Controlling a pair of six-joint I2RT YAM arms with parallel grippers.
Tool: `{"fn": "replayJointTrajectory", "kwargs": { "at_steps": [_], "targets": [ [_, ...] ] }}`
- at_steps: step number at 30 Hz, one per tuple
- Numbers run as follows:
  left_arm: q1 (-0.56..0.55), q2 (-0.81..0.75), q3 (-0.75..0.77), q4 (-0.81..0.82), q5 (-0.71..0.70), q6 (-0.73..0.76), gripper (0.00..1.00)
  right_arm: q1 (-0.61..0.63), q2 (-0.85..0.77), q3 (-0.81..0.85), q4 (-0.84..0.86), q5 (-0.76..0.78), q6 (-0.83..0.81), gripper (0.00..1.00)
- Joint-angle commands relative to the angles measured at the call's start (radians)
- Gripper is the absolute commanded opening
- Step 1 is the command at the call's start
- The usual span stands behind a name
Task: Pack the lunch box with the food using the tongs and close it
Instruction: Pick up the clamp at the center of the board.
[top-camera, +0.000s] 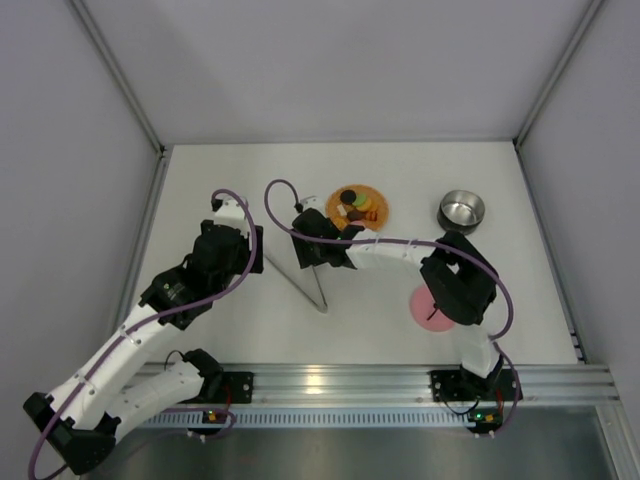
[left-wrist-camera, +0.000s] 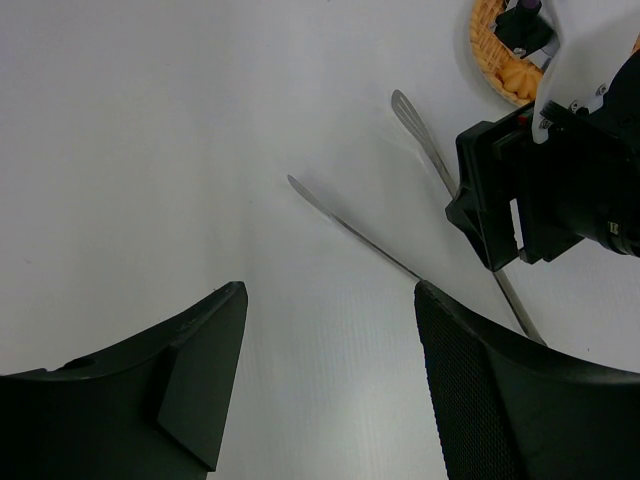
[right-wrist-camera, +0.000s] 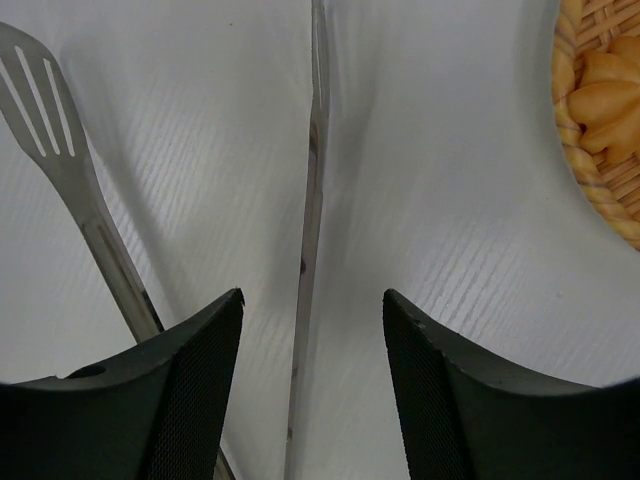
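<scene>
One pair of slender silver metal tongs (right-wrist-camera: 312, 180) lies flat on the white bench (top-camera: 420, 170). One of its arms passes untouched between the half-spread fingers of the right end effector (right-wrist-camera: 311, 296), whose arm reaches left with its elbow bent. The left end effector (left-wrist-camera: 330, 290) gapes wide nearby. One round shiny steel lunch box (top-camera: 461, 210) sits well to the right. Small food pieces (top-camera: 356, 205) rest on one woven orange mat (right-wrist-camera: 585, 170) just beyond.

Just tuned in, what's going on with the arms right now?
The right gripper straddles one arm of the tongs, which lie on the table; its fingers are apart and not gripping yet. The left gripper hovers open beside the tongs. The food sits on the woven mat. The steel lunch box stands open, its pink lid lying apart.
</scene>
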Motion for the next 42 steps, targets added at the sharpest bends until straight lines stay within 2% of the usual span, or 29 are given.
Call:
{"fn": "replayJointTrajectory", "kwargs": {
  "at_steps": [1, 7, 11, 17, 33, 42],
  "targets": [
    [0.005, -0.016, -0.010, 0.028, -0.008, 0.005, 0.73, 0.016, 0.007, 0.019, 0.012, 0.009, -0.010, 0.57],
    [0.005, -0.016, -0.010, 0.028, -0.005, 0.005, 0.73, 0.017, 0.014, 0.005, 0.035, -0.005, -0.013, 0.57],
    [0.005, -0.016, -0.010, 0.029, -0.006, 0.005, 0.73, 0.016, 0.045, 0.025, 0.029, -0.009, -0.018, 0.51],
    [0.003, -0.019, -0.010, 0.028, -0.006, 0.005, 0.73, 0.017, 0.068, 0.018, 0.036, -0.026, -0.003, 0.49],
    [0.005, -0.025, -0.010, 0.028, -0.002, 0.005, 0.73, 0.043, -0.171, -0.189, 0.176, -0.075, 0.001, 0.68],
    [0.005, -0.077, -0.007, 0.022, -0.074, -0.011, 0.73, 0.102, -0.154, -0.222, 0.260, -0.131, -0.030, 0.75]
  ]
}}
